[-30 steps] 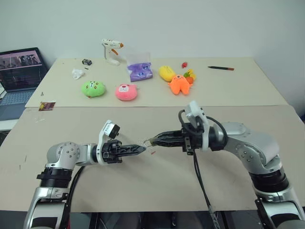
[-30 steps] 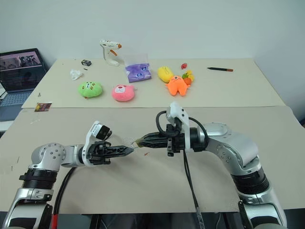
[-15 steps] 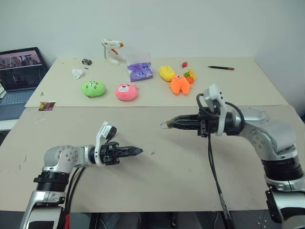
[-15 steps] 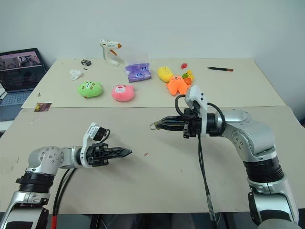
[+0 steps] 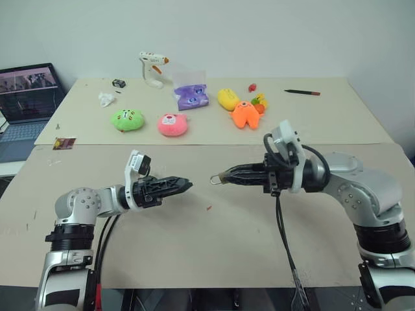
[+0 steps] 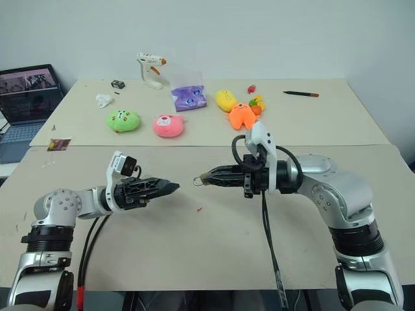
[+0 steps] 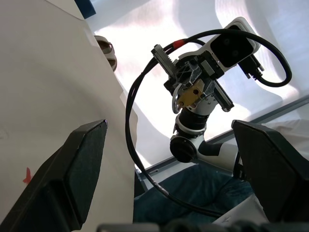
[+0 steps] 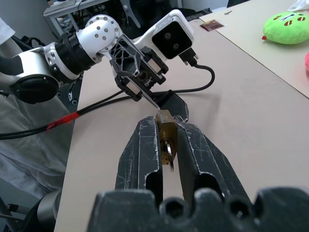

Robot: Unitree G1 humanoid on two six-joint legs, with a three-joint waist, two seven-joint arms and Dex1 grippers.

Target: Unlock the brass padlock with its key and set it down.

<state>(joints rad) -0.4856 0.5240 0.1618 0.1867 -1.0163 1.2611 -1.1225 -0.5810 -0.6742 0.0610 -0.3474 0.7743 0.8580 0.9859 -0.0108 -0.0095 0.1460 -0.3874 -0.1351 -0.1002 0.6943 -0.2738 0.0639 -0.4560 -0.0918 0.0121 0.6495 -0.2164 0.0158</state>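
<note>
The right gripper [image 8: 166, 145] has its fingers clamped on the small boxy brass padlock [image 8: 165, 126], key in the keyhole; the left gripper [image 6: 170, 186], fingers spread apart, should approach squarely for that key.

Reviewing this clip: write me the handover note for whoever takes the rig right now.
Left claw: open, empty, facing the right one above the table.
Right claw: shut on the brass padlock, shackle toward the left claw.
Key: maybe the silvery bit at the padlock's base; unsure.
Done: padlock held aloft. Unlocked? Cannot tell.
Left: confirm unlocking, set padlock down.
</note>
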